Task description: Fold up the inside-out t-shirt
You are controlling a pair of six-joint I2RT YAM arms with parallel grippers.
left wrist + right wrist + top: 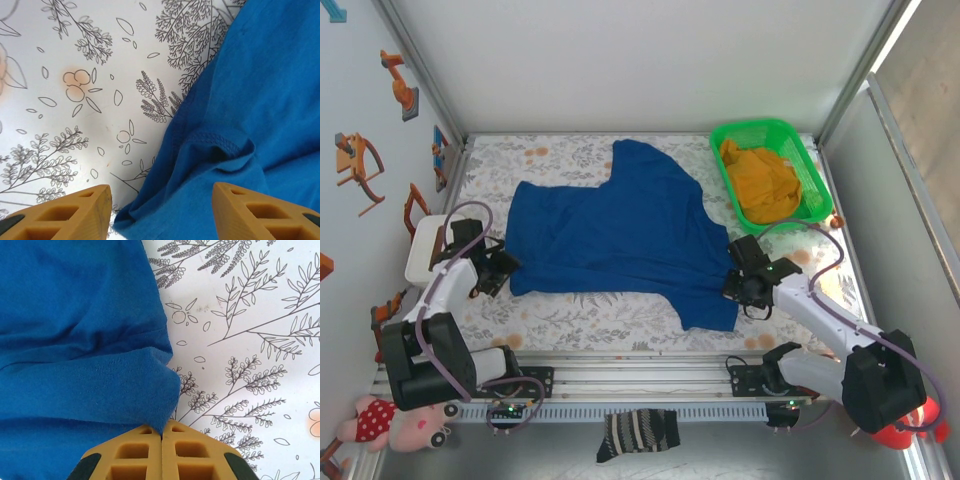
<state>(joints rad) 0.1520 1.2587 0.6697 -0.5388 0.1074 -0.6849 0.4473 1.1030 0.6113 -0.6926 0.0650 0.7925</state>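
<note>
Green basket w/ yellow garment; striped sock nr front.

White panels enclose a floral-print tabletop (cartoon stickers dot the left-hand one) under bright, even light.

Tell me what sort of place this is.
Probably a robot lab's test cell staged for laundry folding: white panel walls enclose a floral-covered table, with a blue t-shirt spread out and a green basket holding a yellow garment beside it.
</note>
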